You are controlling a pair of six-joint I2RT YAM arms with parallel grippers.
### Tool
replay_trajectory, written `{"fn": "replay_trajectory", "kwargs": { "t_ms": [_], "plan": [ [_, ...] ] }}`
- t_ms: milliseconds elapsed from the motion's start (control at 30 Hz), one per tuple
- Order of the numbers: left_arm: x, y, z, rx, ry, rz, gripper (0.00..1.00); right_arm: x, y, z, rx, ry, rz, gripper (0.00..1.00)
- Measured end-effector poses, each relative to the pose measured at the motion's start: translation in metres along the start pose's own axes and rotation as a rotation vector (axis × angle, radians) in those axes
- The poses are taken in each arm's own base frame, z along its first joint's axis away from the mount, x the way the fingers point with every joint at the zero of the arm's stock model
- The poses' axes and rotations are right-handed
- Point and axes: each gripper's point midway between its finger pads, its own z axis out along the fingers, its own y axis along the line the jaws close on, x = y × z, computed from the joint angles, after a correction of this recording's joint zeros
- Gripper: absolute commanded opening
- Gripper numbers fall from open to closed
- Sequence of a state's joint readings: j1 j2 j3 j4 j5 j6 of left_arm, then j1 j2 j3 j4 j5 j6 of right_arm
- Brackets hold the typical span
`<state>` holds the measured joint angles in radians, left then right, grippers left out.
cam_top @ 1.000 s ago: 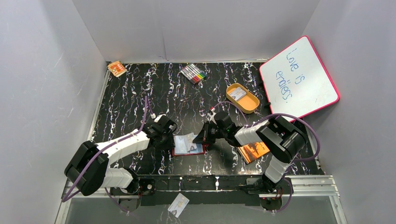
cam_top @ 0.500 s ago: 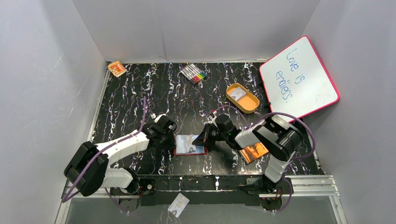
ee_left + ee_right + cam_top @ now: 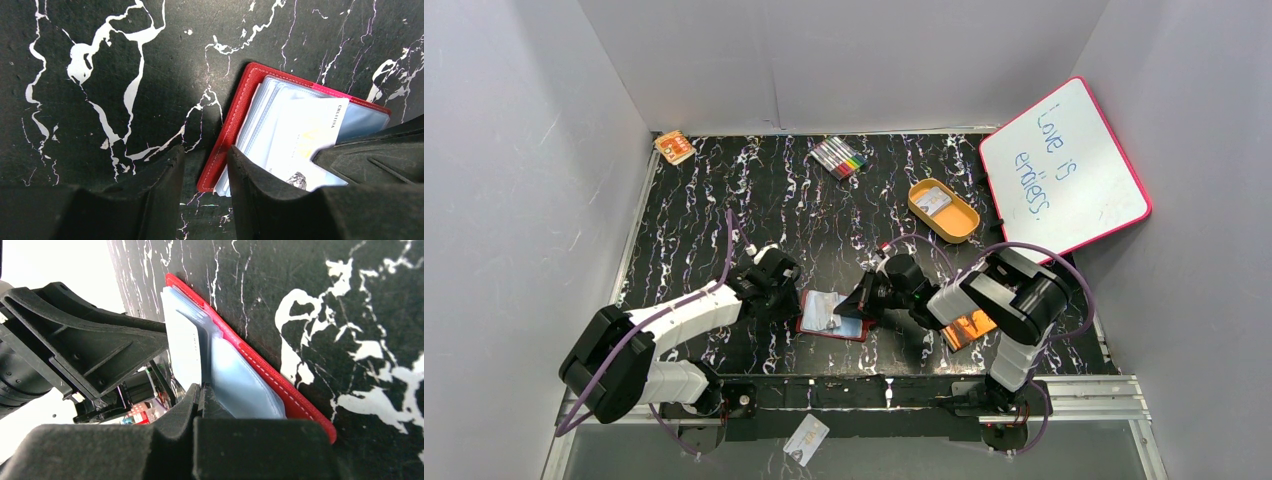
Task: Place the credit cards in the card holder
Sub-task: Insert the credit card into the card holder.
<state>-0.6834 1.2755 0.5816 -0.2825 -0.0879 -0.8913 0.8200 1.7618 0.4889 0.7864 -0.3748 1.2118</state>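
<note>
— What is the setting?
— A black surface (image 3: pixel 704 220) veined with white, with grey walls around it. The red card holder (image 3: pixel 832 316) lies open near the front edge, between the two arms.
— And the left claw (image 3: pixel 205 155)?
— Open. Its fingers stand apart astride the card holder's near corner, one of them over the clear sleeves.
— The right claw (image 3: pixel 200 390)?
— Closed on the edge of a pale credit card (image 3: pixel 306 135), which stands tilted among those sleeves.
— Any others?
— A second credit card (image 3: pixel 933 200) sits in the orange tray (image 3: pixel 965 226) further back. A third (image 3: pixel 806 440) lies below the front edge. An orange booklet (image 3: pixel 969 326) lies by the right arm.
</note>
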Motion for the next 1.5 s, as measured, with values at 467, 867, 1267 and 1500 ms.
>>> {"fn": "replay_trajectory", "kwargs": {
  "t_ms": [467,867,1267,1500],
  "plan": [
    [0.000,-0.002,0.001,0.015,-0.003,-0.013,0.33,0.005,-0.005,0.003,0.027,-0.069,0.074,0.00],
    [0.000,-0.005,0.002,0.031,-0.003,-0.025,0.30,0.009,-0.002,0.005,0.033,-0.095,0.101,0.00],
    [0.000,-0.005,0.002,0.034,-0.005,-0.025,0.30,0.009,0.002,0.006,0.054,-0.087,0.052,0.32],
    [0.001,-0.006,0.002,0.040,-0.004,-0.027,0.29,0.012,0.008,0.005,0.065,-0.062,0.006,0.49]
  ]
}}
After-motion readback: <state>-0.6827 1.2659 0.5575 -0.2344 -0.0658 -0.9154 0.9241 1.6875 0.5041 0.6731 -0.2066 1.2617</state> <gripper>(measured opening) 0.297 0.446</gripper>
